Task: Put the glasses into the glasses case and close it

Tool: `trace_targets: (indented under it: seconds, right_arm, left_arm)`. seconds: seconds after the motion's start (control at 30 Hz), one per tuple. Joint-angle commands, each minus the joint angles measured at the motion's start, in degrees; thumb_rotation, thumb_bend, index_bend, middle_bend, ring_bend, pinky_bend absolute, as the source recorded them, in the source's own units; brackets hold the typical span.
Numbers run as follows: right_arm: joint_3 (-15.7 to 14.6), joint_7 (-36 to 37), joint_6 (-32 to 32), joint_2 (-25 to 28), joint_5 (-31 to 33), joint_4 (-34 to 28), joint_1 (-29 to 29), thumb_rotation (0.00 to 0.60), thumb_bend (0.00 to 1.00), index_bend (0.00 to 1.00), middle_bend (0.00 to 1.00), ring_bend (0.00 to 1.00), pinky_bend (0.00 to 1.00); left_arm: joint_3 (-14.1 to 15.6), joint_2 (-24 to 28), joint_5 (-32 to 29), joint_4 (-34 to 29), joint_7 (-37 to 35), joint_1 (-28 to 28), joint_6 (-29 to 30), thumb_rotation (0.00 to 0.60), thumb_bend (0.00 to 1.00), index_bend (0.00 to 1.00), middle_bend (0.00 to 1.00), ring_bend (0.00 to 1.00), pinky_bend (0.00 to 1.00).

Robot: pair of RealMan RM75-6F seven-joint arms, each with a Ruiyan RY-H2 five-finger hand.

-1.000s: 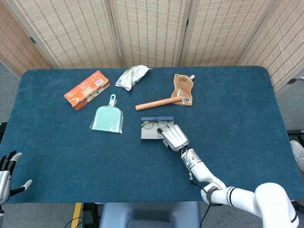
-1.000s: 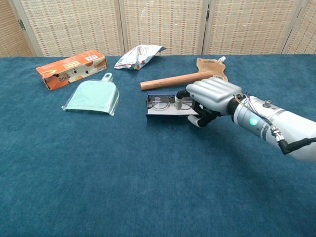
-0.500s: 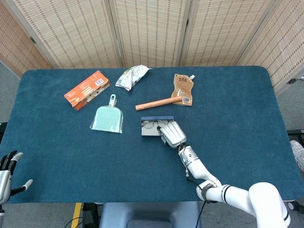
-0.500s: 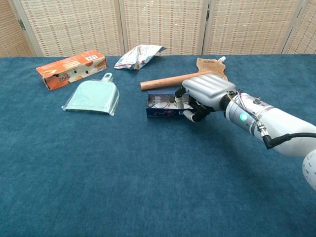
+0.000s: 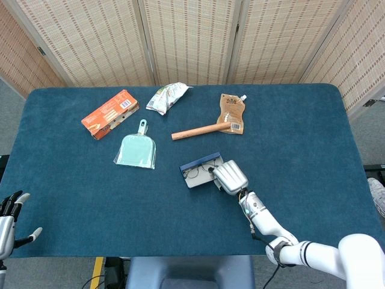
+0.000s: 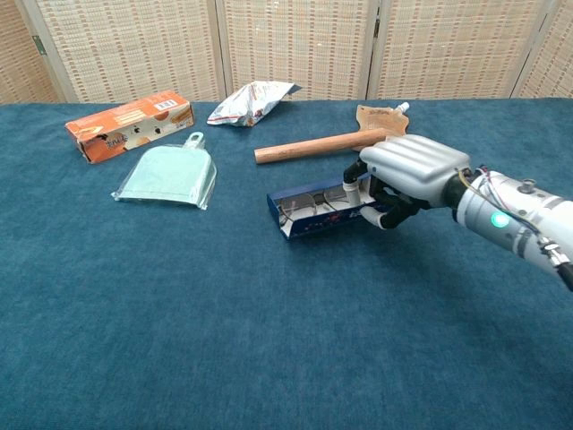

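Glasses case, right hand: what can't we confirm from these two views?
- Grip: the right hand covers the near end of the glasses case in both views; its fingers pinch the side wall, but how firmly is unclear.
- Glasses: thin frames inside the case, too small to tell whether they are seated.
- Left hand: cut off by the head view's edge, absent from the chest view.

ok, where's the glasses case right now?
Mid-table in both views: the glasses case lies skewed, below the wooden stick, with the right hand at its right end.
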Motion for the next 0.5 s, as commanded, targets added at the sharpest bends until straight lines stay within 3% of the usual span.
trace_targets:
  seconds: [0.03,0.27,0.5]
  right_arm:
    - [-3.0,-0.5,1.7,5.8,-1.2,-6.5,-3.2,0.6,0.48,0.67,0.94,1.0,0.93]
    - [-6.3,-3.4,2.7,12.5,-2.0,-14.5,-6.2,0.6,0.48,0.67,0.94,1.0,0.93]
    - [-5.0,-4.7,2.3,13.2,-1.2,-15.8,-5.9,0.6,0.48,0.67,0.94,1.0,0.93]
  left_arm:
    - [0.0,-0.1,0.1,0.0,0.0,-0.1,0.0,0.6,0.19,0.19,0.14,0.15,0.24]
    - [0.1,-0.2,0.6,-0.3,0.2,-0.3,-0.1,0.6,0.19,0.19,0.14,0.15,0.24]
    - [0.2,-0.3,0.8,-0.5,0.4,-0.5,-0.2,0.6,0.19,0.19,0.14,0.15,0.24]
